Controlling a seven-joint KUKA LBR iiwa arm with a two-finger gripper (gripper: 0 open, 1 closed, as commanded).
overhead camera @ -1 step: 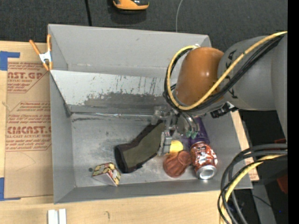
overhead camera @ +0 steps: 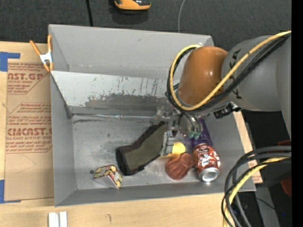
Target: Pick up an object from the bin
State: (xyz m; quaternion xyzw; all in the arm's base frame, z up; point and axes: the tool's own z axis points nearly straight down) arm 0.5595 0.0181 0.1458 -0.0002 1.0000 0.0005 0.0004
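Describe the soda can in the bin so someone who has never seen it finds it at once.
Look into the grey metal bin, at its lower right corner in the camera view. The can lies there beside a reddish-brown lump. It alone is a red and white metal cylinder with a silver end.

sock (overhead camera: pixel 142 154) left of can (overhead camera: pixel 206 162), box (overhead camera: pixel 108 175) leftmost
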